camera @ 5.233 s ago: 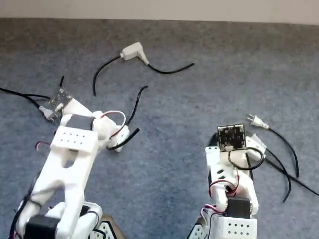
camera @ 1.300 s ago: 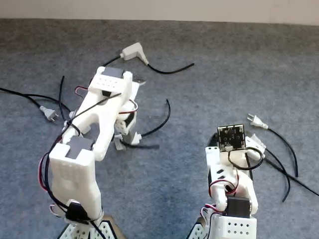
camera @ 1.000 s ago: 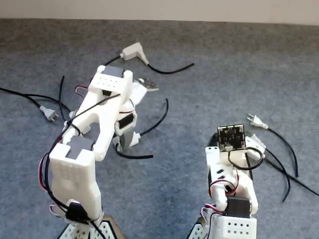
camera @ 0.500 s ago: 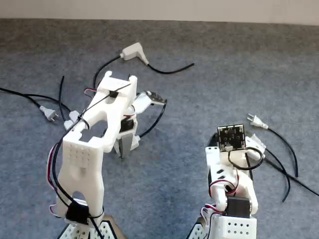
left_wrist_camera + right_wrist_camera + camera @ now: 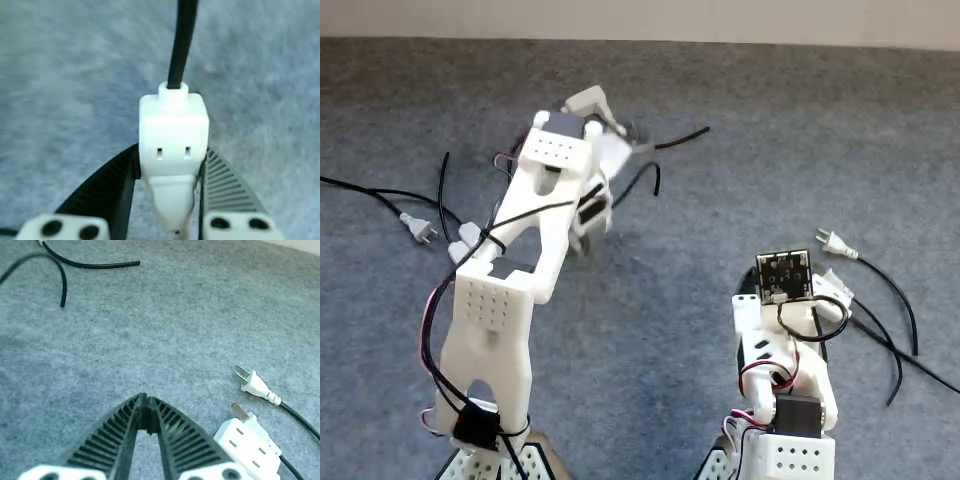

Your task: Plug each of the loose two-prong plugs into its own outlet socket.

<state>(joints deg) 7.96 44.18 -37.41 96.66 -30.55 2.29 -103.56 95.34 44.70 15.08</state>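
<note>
- Clamped in the left gripper [image 5: 170, 162]: white socket block [image 5: 173, 130], two slots facing the wrist camera, black cord [image 5: 182, 40] leading away.
- Judged light, rigid, smooth plastic; liable to twist under cord pull.
- Best pinched across flat sides, slots kept clear.
- Pressed together, holding nothing: right gripper [image 5: 146, 412], near two-prong plug [image 5: 252, 382] and multi-outlet block [image 5: 247, 440] on grey carpet [image 5: 175, 315].
- Lying loose at far left: second two-prong plug [image 5: 417, 228].

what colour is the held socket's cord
Black cord on the socket, clearest in the left wrist view.
</note>
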